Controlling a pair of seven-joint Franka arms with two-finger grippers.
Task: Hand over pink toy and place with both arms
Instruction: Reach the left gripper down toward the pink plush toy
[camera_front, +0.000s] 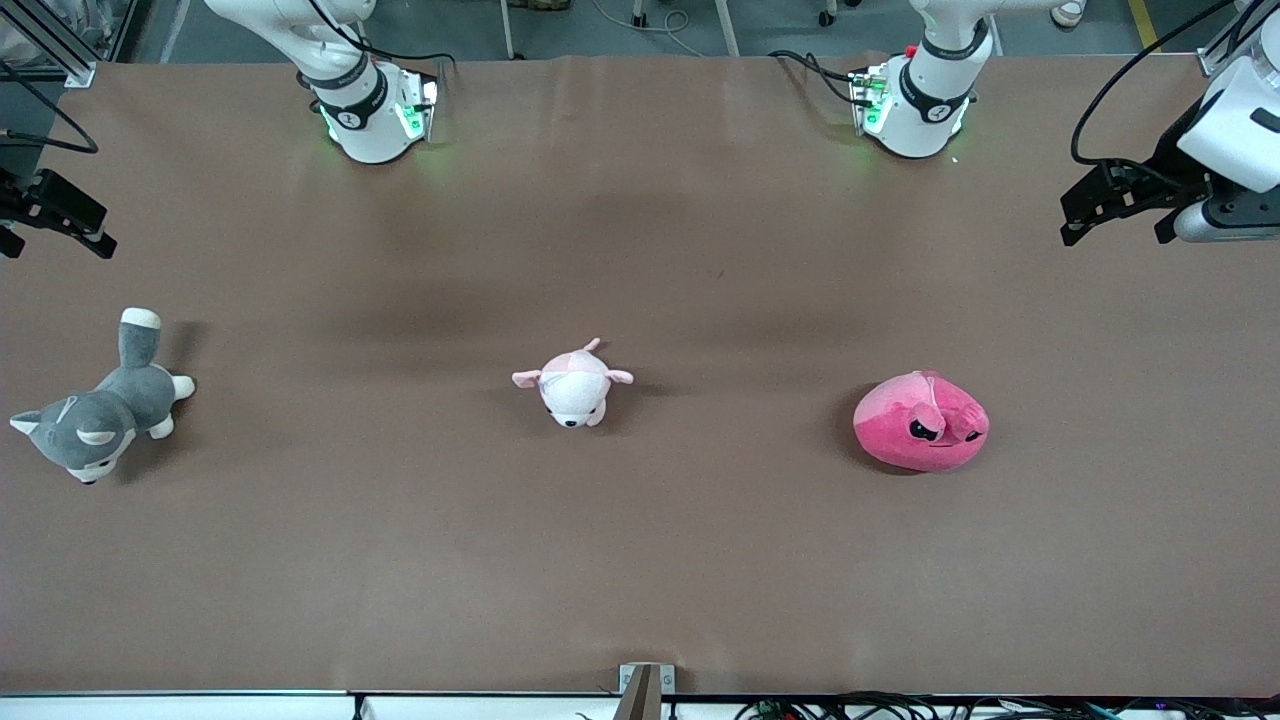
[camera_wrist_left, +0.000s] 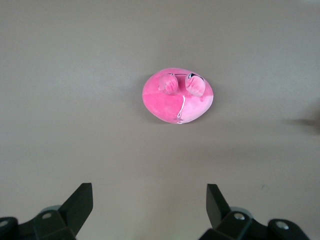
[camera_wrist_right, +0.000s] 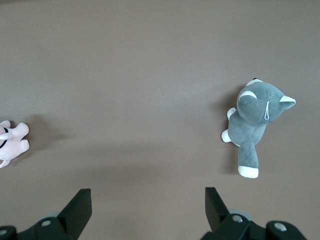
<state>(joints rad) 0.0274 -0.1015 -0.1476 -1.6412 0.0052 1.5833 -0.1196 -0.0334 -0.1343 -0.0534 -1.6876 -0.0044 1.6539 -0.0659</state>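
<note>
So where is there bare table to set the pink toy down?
Bare table runs nearer the camera than all three plush toys, also between pink toy, pale plush and husky. Nowhere crowded; both grippers wait at the table's ends.

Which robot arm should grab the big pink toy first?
Probably the left. The pink toy lies toward its end of the table, and the open left gripper has it in its wrist view; the right gripper is up beside the husky.
</note>
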